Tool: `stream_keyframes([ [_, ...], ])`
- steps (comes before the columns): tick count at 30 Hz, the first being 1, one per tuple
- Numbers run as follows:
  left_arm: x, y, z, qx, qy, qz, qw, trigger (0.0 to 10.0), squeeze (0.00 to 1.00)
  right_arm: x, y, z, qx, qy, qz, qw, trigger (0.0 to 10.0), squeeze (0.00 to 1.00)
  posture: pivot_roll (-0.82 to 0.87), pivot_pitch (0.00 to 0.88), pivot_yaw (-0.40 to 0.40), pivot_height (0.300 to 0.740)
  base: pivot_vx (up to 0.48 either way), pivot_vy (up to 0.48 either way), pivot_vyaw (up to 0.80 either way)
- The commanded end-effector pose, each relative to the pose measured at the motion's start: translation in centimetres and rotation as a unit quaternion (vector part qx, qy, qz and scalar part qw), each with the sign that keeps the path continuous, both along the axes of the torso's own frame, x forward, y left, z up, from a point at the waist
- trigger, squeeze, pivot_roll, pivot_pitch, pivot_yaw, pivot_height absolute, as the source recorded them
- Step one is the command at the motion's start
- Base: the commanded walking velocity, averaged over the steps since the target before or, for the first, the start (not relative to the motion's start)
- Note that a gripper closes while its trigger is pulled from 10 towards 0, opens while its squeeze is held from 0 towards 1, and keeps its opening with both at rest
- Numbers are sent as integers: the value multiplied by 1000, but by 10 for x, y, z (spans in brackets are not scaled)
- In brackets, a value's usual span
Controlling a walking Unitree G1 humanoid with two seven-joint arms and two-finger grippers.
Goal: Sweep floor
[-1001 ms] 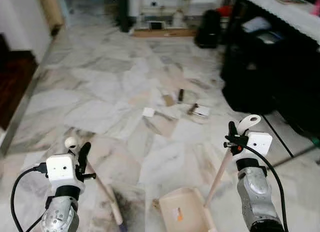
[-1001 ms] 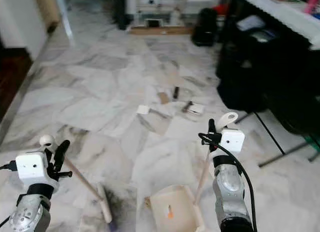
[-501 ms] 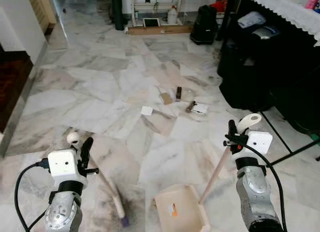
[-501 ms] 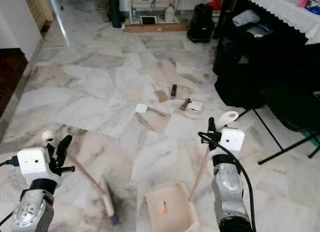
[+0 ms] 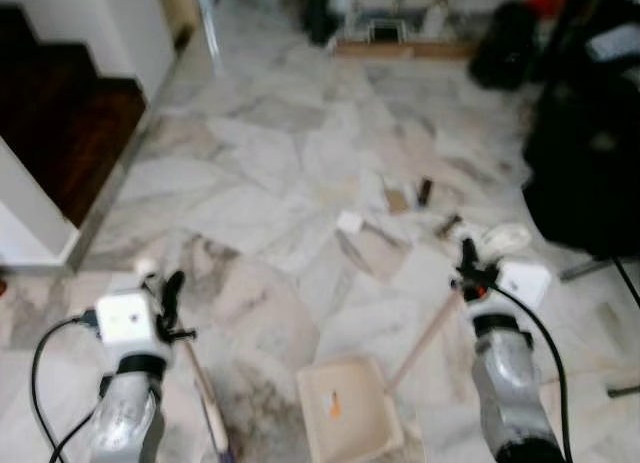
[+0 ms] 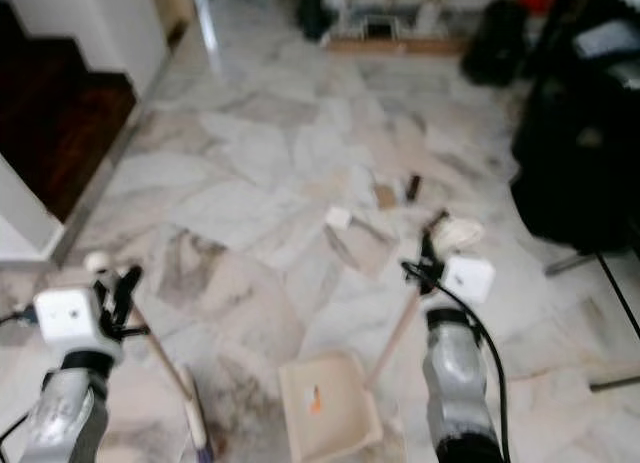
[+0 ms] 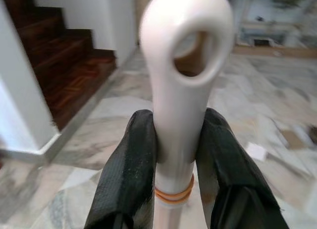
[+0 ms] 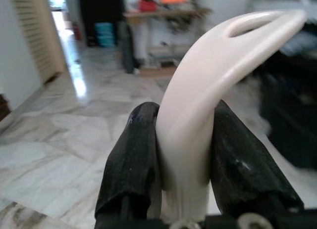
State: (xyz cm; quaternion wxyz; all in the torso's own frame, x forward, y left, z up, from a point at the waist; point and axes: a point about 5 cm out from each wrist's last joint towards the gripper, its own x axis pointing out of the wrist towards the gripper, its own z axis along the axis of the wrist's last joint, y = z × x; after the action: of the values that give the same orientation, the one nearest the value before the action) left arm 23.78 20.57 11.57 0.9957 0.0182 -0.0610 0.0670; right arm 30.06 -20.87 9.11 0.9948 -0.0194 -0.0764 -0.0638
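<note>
Marble floor ahead of both claws has scattered scraps unswept; left claw grips the white-topped wooden broom, right claw grips the beige dustpan (mostly empty).

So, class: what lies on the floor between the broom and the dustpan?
Bare, smudged marble between broom and dustpan, in the left eye view.

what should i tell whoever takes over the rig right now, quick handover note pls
Left gripper: shut on the broom handle; broom head on the floor by the robot's feet.
Right gripper: shut on the dustpan handle; dustpan down on the floor between the arms, one small orange scrap inside.
Left to do: litter lies scattered on the marble floor ahead, unswept. Views are blurred.
</note>
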Motion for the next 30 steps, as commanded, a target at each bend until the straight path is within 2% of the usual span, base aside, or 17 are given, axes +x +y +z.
stream_keyframes([
  [1, -3, 4, 2, -3, -6, 9, 1000, 10000, 0, 3, 6, 8, -7, -19, 10, 1000, 10000, 0, 4, 104, -21, 740, 289, 0, 0],
  [15, -5, 6, 0, 0, -3, 12, 1000, 10000, 0, 3, 9, 7, 4, -17, 20, 1000, 10000, 0, 2, 91, -22, 740, 290, 0, 0],
  [17, -4, 7, 0, 1, -3, 13, 1000, 10000, 0, 3, 11, 7, -15, -13, 31, 999, 10000, 0, 2, 91, -22, 740, 292, 0, 0],
  [24, -5, 7, 0, 2, -2, 13, 1000, 10000, 0, 4, 14, 7, -12, -14, 37, 999, 10000, 0, 4, 77, -21, 740, 291, 0, 719],
  [30, -5, 7, 0, 2, -3, 12, 1000, 10000, 0, 3, 15, 6, 1, -16, 41, 999, 10000, 0, 5, 63, -20, 740, 291, 0, 0],
])
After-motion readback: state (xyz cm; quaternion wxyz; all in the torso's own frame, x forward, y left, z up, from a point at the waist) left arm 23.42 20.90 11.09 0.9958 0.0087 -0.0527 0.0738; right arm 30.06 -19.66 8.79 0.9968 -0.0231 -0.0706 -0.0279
